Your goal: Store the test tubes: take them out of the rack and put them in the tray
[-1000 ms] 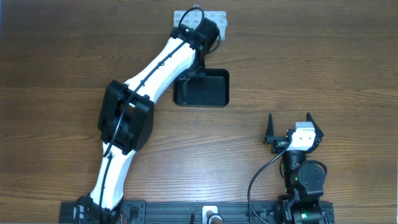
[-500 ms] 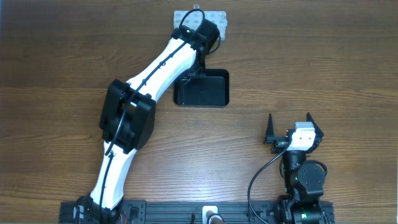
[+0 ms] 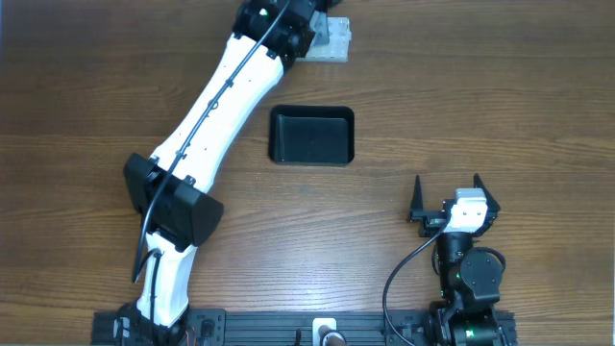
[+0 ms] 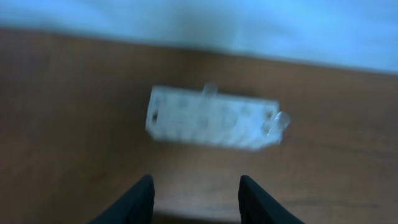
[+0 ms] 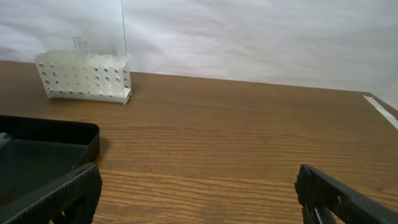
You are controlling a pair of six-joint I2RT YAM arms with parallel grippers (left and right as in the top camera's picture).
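Top centre: left end effector (image 4: 196,199) spread apart, empty, near white rack (image 4: 208,118). Lower right: right end effector (image 3: 449,195) also apart.

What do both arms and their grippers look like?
The left arm has white shells, black joint housings and a black cable along it. The right arm is black with a white wrist block and a looping black cable. The left gripper and the right gripper have black fingers.

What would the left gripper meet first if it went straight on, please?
Probably the white rack, dead ahead of the open left gripper; the distance between them is unclear.
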